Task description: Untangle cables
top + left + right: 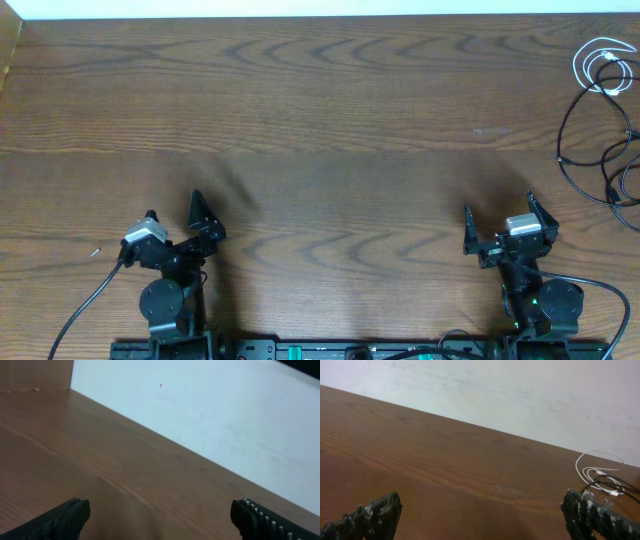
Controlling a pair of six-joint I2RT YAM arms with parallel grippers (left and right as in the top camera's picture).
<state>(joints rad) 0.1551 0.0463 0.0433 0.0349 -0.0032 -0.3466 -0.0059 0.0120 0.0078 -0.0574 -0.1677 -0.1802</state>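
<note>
The cables lie together at the table's far right edge. A white cable (603,68) is coiled in small loops, and a thin black cable (561,150) trails toward me from it in wide bends. In the right wrist view the white cable (596,450) and black cable (615,480) show just beyond my right fingertip. My right gripper (500,210) (481,502) is open and holds nothing, well short and to the left of the cables. Far from them, at the near left, my left gripper (173,207) (160,510) is also open, with bare wood between its jaws.
The wooden table (320,120) ends at a white wall along its far edge. A raised wooden side (8,50) borders the far left corner. Thick black arm wires (85,305) run from both bases at the near edge.
</note>
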